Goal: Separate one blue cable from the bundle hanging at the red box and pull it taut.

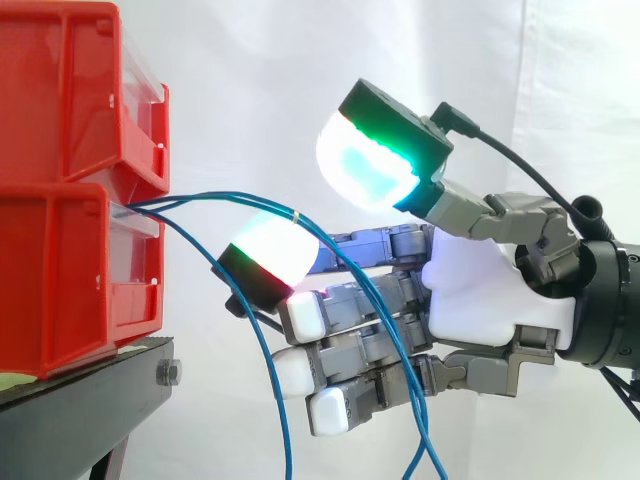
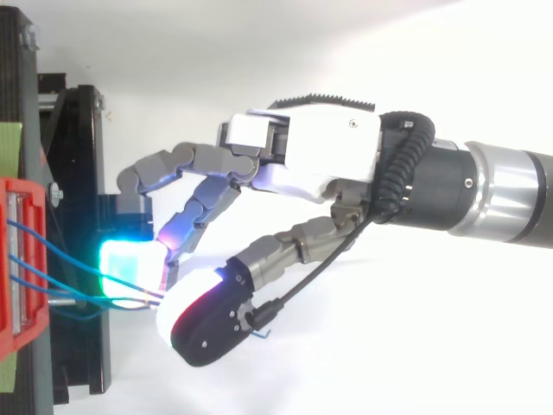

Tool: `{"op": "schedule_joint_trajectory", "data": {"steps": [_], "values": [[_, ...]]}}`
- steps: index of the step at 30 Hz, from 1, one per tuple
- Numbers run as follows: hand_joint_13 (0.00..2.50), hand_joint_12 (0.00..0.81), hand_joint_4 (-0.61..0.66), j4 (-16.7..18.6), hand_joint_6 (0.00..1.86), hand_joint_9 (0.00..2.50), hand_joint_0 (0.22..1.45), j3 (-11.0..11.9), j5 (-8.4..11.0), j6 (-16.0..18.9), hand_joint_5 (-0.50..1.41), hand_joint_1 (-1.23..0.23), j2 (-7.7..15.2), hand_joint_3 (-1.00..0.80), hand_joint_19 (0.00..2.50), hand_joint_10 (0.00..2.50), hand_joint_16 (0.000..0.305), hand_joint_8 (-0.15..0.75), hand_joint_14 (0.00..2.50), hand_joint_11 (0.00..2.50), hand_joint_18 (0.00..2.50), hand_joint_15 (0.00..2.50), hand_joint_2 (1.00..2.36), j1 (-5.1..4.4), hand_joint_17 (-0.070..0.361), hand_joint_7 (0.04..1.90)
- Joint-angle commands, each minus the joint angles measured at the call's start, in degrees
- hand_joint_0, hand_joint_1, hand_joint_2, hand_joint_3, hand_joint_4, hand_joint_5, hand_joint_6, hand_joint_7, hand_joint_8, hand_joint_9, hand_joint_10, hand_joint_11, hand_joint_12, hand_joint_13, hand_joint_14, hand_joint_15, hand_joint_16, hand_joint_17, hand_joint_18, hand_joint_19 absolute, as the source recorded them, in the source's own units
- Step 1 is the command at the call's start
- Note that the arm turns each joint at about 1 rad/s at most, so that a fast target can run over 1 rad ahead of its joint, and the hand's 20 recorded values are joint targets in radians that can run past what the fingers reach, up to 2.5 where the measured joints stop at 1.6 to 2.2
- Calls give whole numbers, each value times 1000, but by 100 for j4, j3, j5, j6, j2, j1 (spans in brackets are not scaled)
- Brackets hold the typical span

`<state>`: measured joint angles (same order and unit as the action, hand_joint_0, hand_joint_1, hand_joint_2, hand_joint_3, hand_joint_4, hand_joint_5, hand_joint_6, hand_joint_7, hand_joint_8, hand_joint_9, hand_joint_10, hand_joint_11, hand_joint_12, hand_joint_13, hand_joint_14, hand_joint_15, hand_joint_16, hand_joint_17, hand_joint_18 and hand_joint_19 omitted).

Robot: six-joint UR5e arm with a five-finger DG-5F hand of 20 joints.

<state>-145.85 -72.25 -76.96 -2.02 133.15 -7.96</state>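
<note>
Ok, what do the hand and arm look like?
The hand has a white palm shell and grey jointed fingers. Two thick pads have black backs: one glows green and cyan, one white and red; the others are white. The arm is silver and black.

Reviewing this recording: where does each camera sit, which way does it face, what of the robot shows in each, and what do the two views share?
Side view: beside the work at about its height, looking level across at the red bins on the black stand; the hand comes in from the right.
Top view: above the work, looking down; the hand and arm reach from the right edge toward the bins at the left.
Shared: hand, red bins, black stand, and the blue cables running from bins to hand.
</note>
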Motion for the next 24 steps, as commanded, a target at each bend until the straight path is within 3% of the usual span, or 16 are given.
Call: {"op": "schedule_joint_trajectory", "data": {"steps": [1, 3, 5, 7, 11, 16, 19, 21, 24], "values": [[962, 397, 237, -4, 813, 889, 635, -9, 6, 0, -156, -779, 0, -500, 374, 14, 45, 344, 15, 622, 875, 465, 1000, -4, 102, 1168], [966, 397, 216, -4, 825, 888, 655, 0, 6, 0, -158, -783, 0, -479, 373, 14, 45, 341, 15, 630, 878, 468, 1002, -4, 101, 1180], [968, 396, 117, -4, 860, 889, 633, 0, 6, 0, -166, -794, 0, -236, 377, 13, 45, 344, 15, 661, 886, 472, 1019, -4, 102, 1234], [971, 394, 107, 4, 866, 890, 607, 0, -3, 0, -171, -793, 0, -138, 379, 15, 46, 342, 15, 663, 889, 476, 1025, -4, 103, 1204], [1013, 432, 176, -4, 830, 915, 627, 0, 6, 0, -178, -714, 0, -41, 337, 10, 54, 368, 14, 632, 968, 465, 1013, -4, 121, 1101], [1013, 423, 259, -4, 738, 913, 681, 0, 6, 0, -154, -621, 0, -1, 350, 12, 53, 354, 15, 601, 955, 461, 1007, -4, 119, 1027], [1001, 412, 284, -4, 578, 905, 701, 0, 6, 0, -109, -582, 0, 3, 374, 11, 51, 342, 14, 574, 925, 468, 1010, -4, 115, 1272], [996, 406, 299, -4, 568, 902, 707, 0, 6, 0, -106, -572, 0, 0, 385, 13, 50, 339, 16, 565, 913, 475, 1011, -4, 112, 1277], [989, 400, 290, -4, 501, 892, 720, 0, 6, 0, -82, -560, 0, -8, 409, 13, 48, 333, 15, 556, 885, 476, 1016, -4, 108, 1428]]}}
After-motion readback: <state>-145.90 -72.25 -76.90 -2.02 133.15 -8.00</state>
